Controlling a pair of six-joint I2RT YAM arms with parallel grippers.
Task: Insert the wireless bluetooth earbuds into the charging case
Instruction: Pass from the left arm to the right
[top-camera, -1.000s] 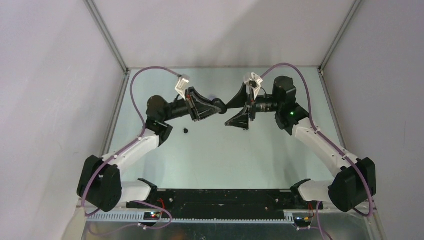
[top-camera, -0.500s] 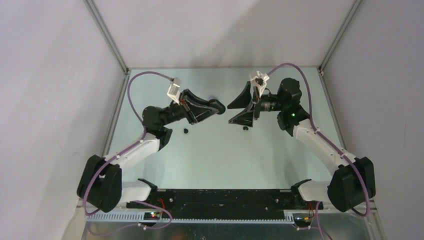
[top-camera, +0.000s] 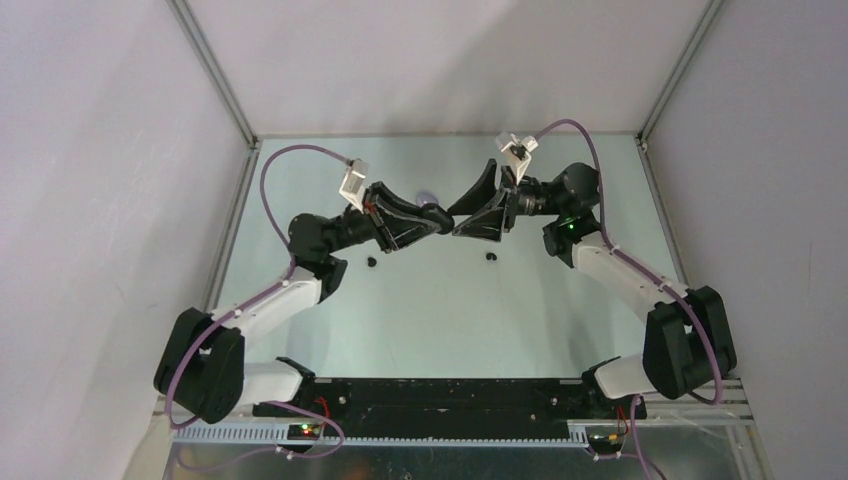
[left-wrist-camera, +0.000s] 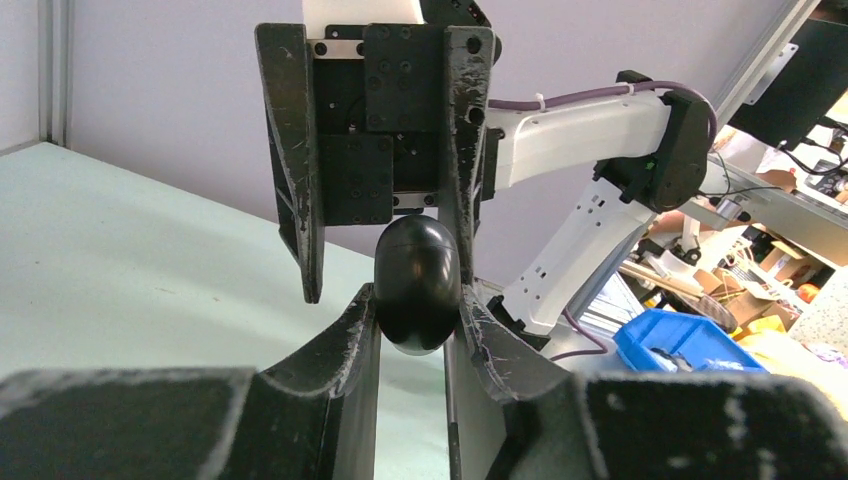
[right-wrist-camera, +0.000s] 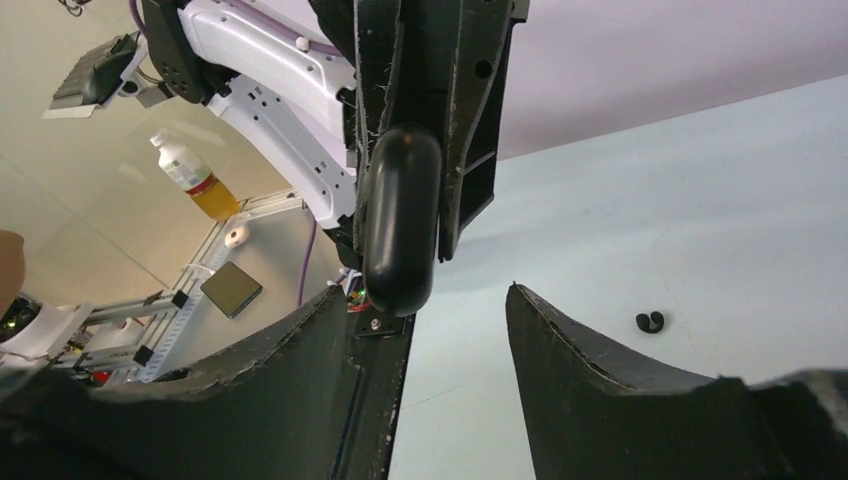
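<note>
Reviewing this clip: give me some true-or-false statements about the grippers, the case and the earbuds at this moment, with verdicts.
1. The left gripper is shut on the black case. True.
2. The right gripper is clamped tight on the case. False: its jaws stand open, with a gap showing beside the case.
3. The case rests on the table. False: it is held up above the table.
4. Two black earbuds lie loose on the table. True.

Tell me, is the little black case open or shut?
Shut, it seems: the black case looks like one smooth closed shell, no lid lifted, pinched in the left gripper.
</note>
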